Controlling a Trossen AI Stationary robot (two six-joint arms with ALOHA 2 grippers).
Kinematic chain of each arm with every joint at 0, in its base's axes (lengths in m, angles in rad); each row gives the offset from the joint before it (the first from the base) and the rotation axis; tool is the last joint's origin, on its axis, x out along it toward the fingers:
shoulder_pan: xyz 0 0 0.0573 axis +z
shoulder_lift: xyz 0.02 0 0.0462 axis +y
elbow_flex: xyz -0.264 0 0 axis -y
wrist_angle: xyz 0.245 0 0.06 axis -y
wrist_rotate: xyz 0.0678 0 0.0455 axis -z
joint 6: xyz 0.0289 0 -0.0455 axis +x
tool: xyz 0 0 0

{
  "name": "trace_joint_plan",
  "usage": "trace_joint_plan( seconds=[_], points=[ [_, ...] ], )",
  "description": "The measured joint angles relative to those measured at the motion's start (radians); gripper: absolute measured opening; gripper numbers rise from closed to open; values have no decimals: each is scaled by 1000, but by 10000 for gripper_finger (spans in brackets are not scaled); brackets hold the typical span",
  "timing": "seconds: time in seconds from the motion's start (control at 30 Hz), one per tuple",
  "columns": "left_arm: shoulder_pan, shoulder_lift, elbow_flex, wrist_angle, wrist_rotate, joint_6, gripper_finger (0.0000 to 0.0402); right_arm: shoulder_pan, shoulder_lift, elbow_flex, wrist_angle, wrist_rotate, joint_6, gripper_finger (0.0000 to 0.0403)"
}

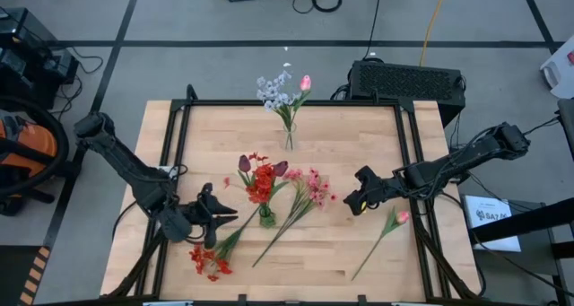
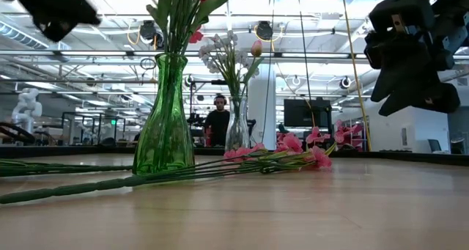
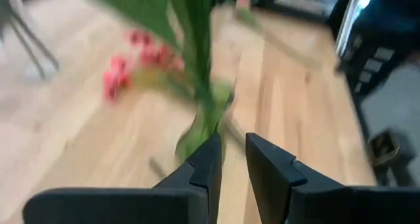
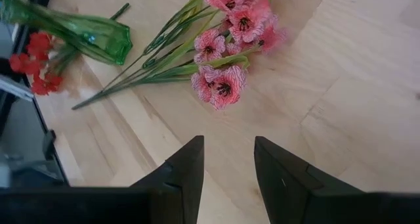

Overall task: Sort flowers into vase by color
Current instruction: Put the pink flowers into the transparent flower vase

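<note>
A green vase stands mid-table and holds red clusters and dark maroon tulips. A clear vase near the far edge holds a whitish-lavender spray and a pink tulip. A pink spray lies flat on the table, as do a red cluster and a pink tulip. My left gripper hovers left of the green vase, narrowly open and empty. My right gripper hangs open and empty, right of the pink spray.
Black frame rails run along the table's left edge and right edge. A black box sits beyond the far edge. Bare wood lies between the clear vase and my right gripper. In the low view a person stands far behind the table.
</note>
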Motion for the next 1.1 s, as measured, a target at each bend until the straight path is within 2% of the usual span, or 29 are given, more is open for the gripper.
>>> trace_joint_plan(
  seconds=[0.17,0.37,0.5,0.7,0.9,1.1],
  points=[
    [34,-1,0,-162,121,-93,75,1,0,0,2,-6,118,125],
    [82,-5,0,-270,247,-94,75,43,18,46,17,22,228,121],
    [106,-16,0,-340,312,-94,75,75,109,180,-58,91,255,96],
    [119,-48,0,-424,368,-94,75,78,344,469,-248,96,288,55],
    [118,-72,0,-465,384,-93,75,71,576,700,-540,98,570,36],
    [118,-78,1,-512,386,-67,75,44,708,740,-542,91,914,43]
  ],
)
